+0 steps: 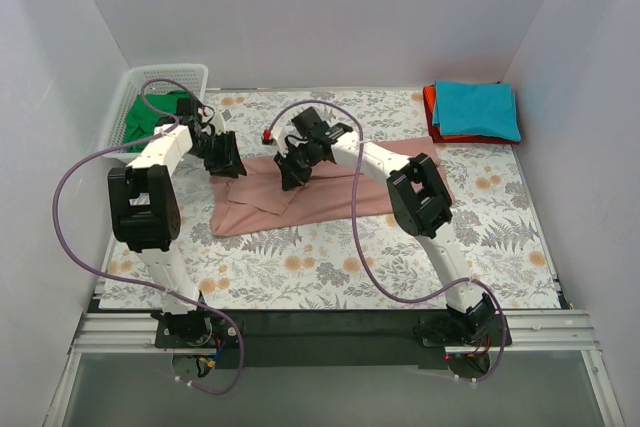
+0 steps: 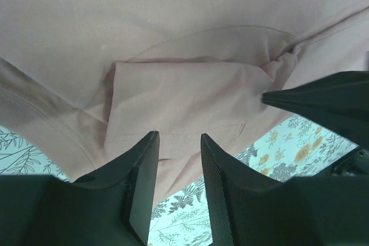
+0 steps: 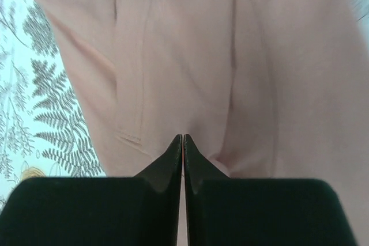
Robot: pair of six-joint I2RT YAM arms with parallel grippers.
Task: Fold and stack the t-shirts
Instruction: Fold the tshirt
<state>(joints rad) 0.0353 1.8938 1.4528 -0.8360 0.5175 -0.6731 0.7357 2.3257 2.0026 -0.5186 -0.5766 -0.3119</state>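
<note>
The dusty-pink cotton t-shirt (image 1: 330, 197) lies partly folded in the middle of the floral-patterned worktop (image 1: 300, 267). The left gripper (image 2: 179, 136) is a little open above the shirt's edge and holds nothing. The right gripper (image 3: 183, 137) is closed above this shirt, holding nothing.

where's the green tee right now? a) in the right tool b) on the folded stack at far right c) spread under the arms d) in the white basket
d, the green tee lies bunched inside the white mesh basket at the far left.
</note>
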